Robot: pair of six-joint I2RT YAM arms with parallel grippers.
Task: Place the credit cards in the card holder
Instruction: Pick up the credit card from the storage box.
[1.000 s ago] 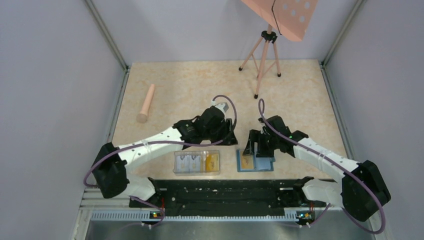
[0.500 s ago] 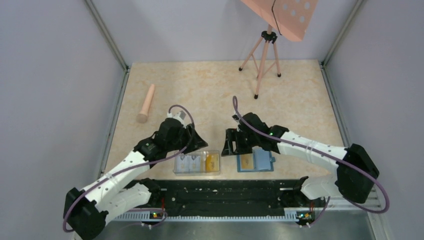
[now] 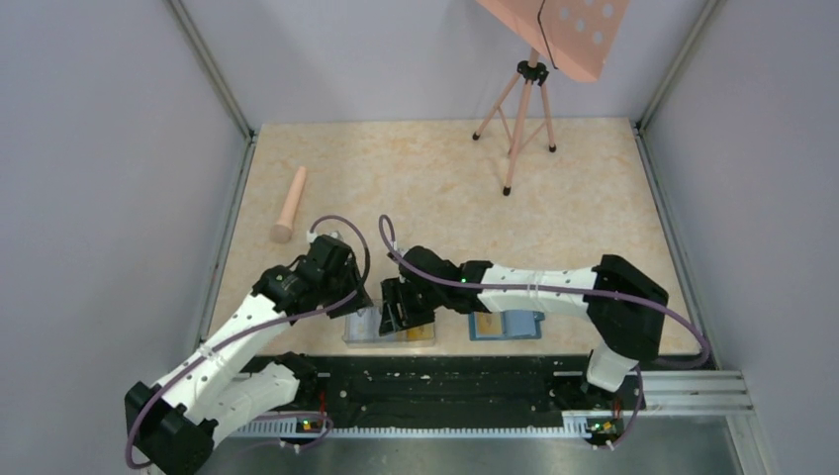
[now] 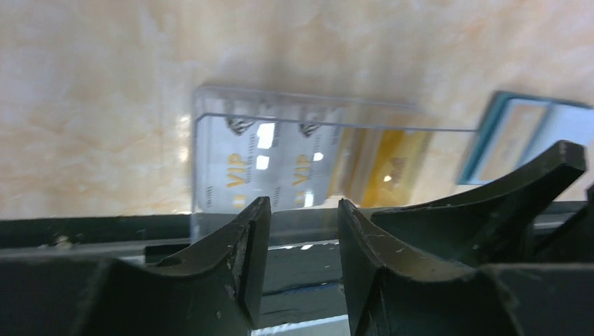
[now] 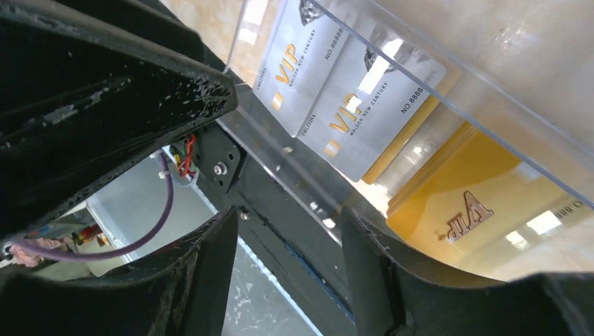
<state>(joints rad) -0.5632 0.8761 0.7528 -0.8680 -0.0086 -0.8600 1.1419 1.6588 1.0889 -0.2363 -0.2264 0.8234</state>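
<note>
Hovering over the box (image 4: 308, 115), the left gripper (image 4: 301, 210) and right gripper (image 5: 287, 224) are held part-open, empty, apparently for picking a card (image 5: 364, 105).

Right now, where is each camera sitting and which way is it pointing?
Top external: above and behind the bases, looking down at the table; both arms show, left gripper and right gripper at the clear box.
Left wrist: on the left arm, looking down at that box and the card holder; its two fingers show.
Right wrist: close over the box, its fingers framing the credit cards.
Both wrist views share the box and cards.
</note>
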